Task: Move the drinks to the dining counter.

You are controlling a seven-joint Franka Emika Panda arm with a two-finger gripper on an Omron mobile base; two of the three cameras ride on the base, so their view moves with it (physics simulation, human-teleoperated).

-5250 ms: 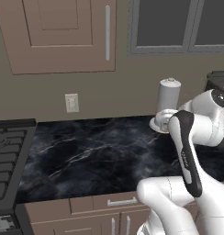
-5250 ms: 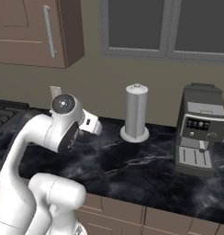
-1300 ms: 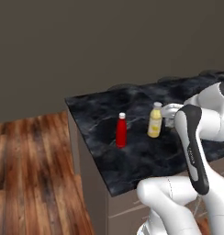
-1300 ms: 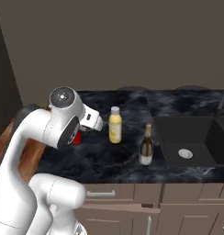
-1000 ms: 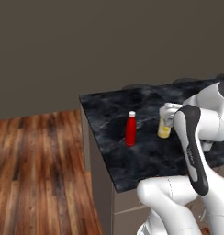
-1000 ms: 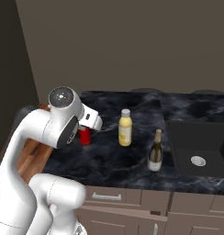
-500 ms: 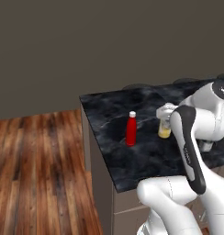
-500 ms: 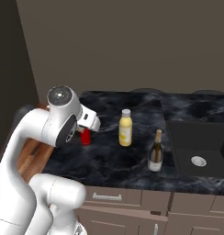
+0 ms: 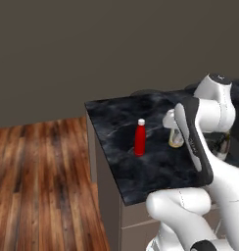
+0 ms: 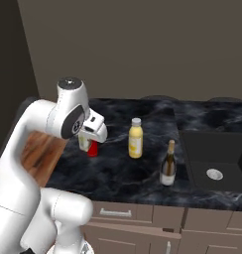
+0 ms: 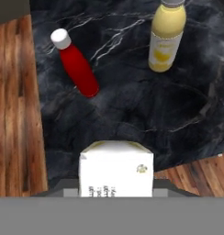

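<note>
Carton held above the tabletop

The claw [image 11: 116, 190] grips the white carton [image 11: 116, 169] over the marble tabletop [image 9: 122, 122]; the red bottle [image 9: 140, 138] and yellow juice bottle [image 10: 136, 138] stand upright nearby.

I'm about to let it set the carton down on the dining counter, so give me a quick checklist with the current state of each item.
1. Carton held in the gripper: ok, it sits at the fingers.
2. Gripper over the counter: ok, black marble lies below the carton.
3. Bare spot below: ok, open marble ahead of the carton.
4. Red bottle upright and apart: ok.
5. Yellow bottle upright and apart: ok.
6. Wine bottle on the counter: ok, standing near the sink.
</note>
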